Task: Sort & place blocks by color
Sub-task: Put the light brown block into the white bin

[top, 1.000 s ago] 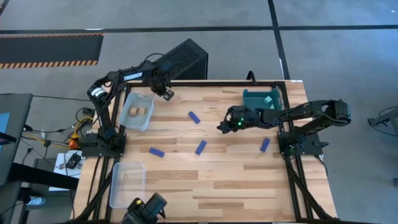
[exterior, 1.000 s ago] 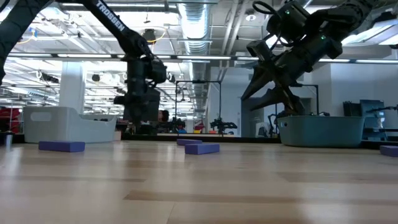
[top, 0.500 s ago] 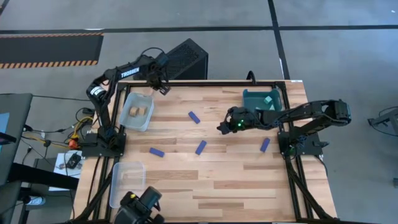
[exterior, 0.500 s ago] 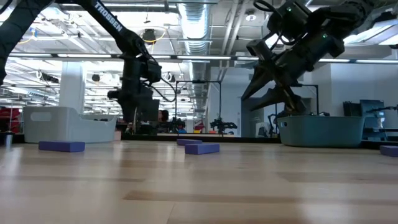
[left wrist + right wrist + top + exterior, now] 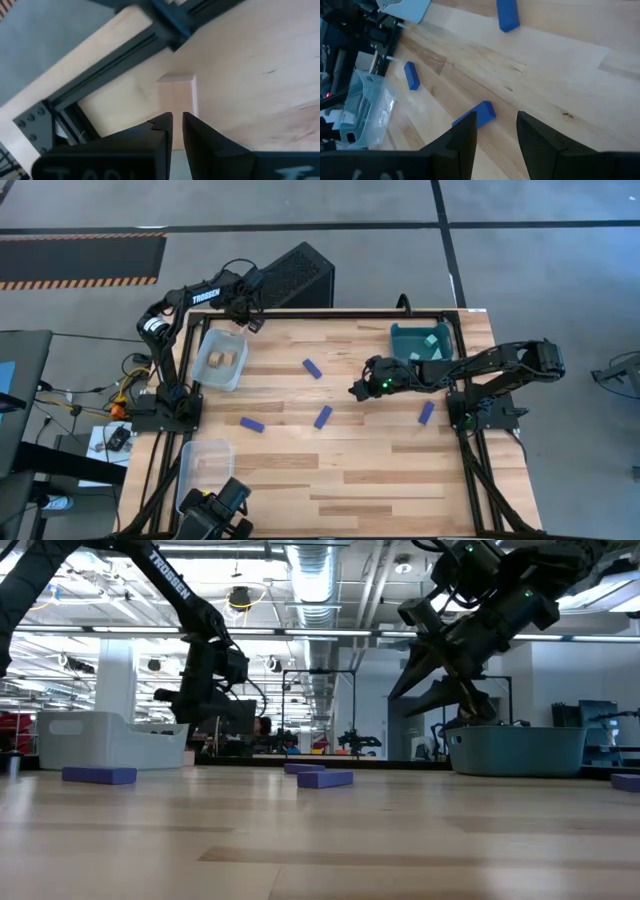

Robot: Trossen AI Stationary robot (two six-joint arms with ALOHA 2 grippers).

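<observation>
Four blue bars lie loose on the table [image 5: 340,470]: far bar [image 5: 312,368] angled left-far to right-near, middle bar [image 5: 322,416] and right bar [image 5: 426,412] leaning near-left to far-right, left bar [image 5: 251,424] nearly crosswise. Tan blocks [image 5: 220,360] sit in the grey bin [image 5: 237,370], cyan cubes [image 5: 431,338] in the teal bin [image 5: 402,340]. Right gripper [image 5: 356,387] hovers mid-table, fingers parted, empty. Left gripper [image 5: 252,323], at the far-left edge, shows only a narrow gap. The clear bin [image 5: 190,480] is partly hidden.

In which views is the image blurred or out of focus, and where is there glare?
Low view: the near table is soft, and ceiling lights glare behind the arms. Left wrist view: the whole picture looks soft, the left gripper included. Right wrist view: the blue blocks are fairly sharp, the right gripper blurred.
</observation>
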